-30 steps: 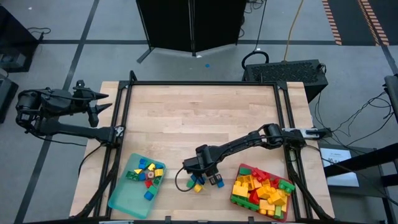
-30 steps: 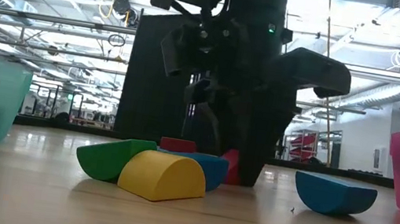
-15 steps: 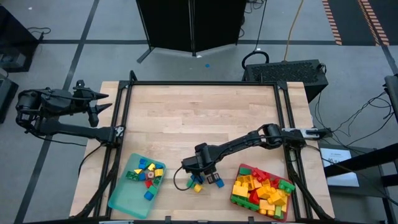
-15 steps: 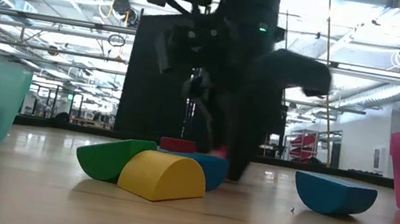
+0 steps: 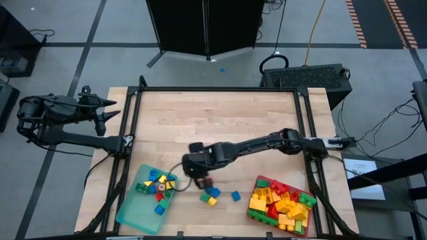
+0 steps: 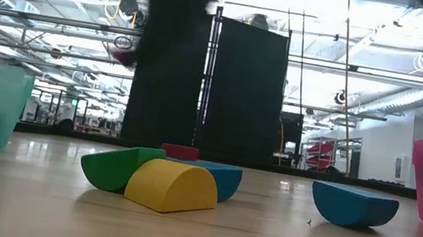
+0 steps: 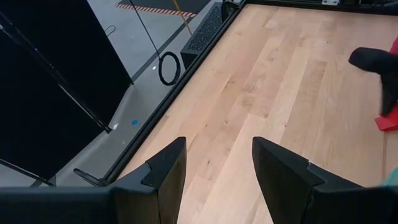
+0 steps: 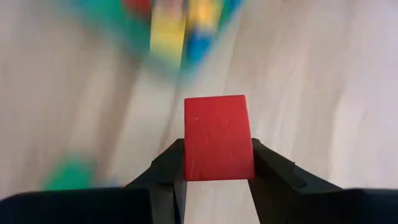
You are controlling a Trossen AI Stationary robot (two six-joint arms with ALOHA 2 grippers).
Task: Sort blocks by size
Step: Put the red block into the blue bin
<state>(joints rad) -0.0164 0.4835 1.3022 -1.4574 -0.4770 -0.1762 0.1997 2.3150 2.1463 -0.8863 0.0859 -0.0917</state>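
Pale wooden planks make up the worktop (image 5: 220,127) I am working over, framed by black rails. From the high view, my right end effector (image 5: 202,179) reaches across to the near middle, just beside the flat translucent teal tray (image 5: 131,212), with a small red cube block (image 5: 206,181) at its tip. That teal tray carries a cluster of tiny coloured blocks (image 5: 157,185). A few loose small blocks (image 5: 212,195) in blue, yellow and green lie on the wood between the trays, and one blue block (image 5: 235,196) sits a little apart from them. The flat red tray (image 5: 261,215) at the near right is heaped with larger yellow, red and green bricks (image 5: 283,203). My left end effector (image 5: 105,112) waits off the far left edge of the worktop.

At table height, I see a green block (image 6: 112,166), a yellow one (image 6: 172,187) and a blue one (image 6: 223,179) bunched together, a red one (image 6: 179,152) behind them, and another blue piece (image 6: 354,205) off on its own.

Through the left wrist camera, the left fingers (image 7: 166,171) stand apart over bare wood, holding nothing.

Through the right wrist camera, the right fingers (image 8: 166,169) are narrowed onto the red cube (image 8: 217,138), gripping it on both sides above the worktop.
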